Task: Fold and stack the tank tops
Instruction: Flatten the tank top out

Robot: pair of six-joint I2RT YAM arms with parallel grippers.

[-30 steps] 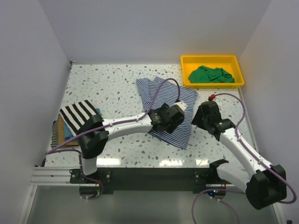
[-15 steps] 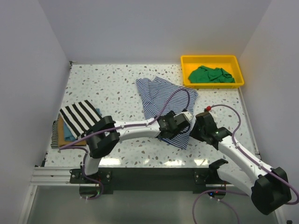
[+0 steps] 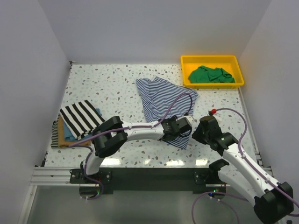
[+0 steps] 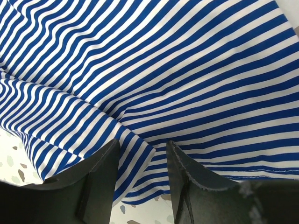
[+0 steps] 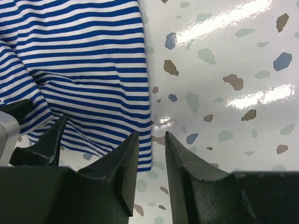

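At the middle of the speckled worktop (image 3: 107,88) lies the thin navy-white striped tank top (image 3: 161,100), spread loosely and rumpled, its near corner reaching toward the front edge. Both arms meet at that near corner. The left arm (image 3: 135,130) stretches across from its base to the cloth's near right part, and the right arm (image 3: 233,156) comes in from the right, just beside it. Seen from the left wrist, the left fingers (image 4: 100,182) stand apart, with a raised fold of the striped cloth running into the gap between them, close above the hem. The fold does not look squeezed, so they straddle it rather than pinch it. Seen from the right wrist, the right fingers (image 5: 124,172) are drawn close yet leave a narrow gap. The cloth's side edge lies in that gap against the finger on the view's left, with bare worktop showing beside it; no firm pinch shows. At the far right corner sits the yellow tray (image 3: 212,58), and the green tank top (image 3: 210,74) lies crumpled inside it. Along the left edge rests a folded pile: the black-white striped tank top (image 3: 81,115) on top, with a blue top (image 3: 70,134) and a tan top (image 3: 59,127) showing from beneath it. That pile is well apart from the thin-striped top in the middle.
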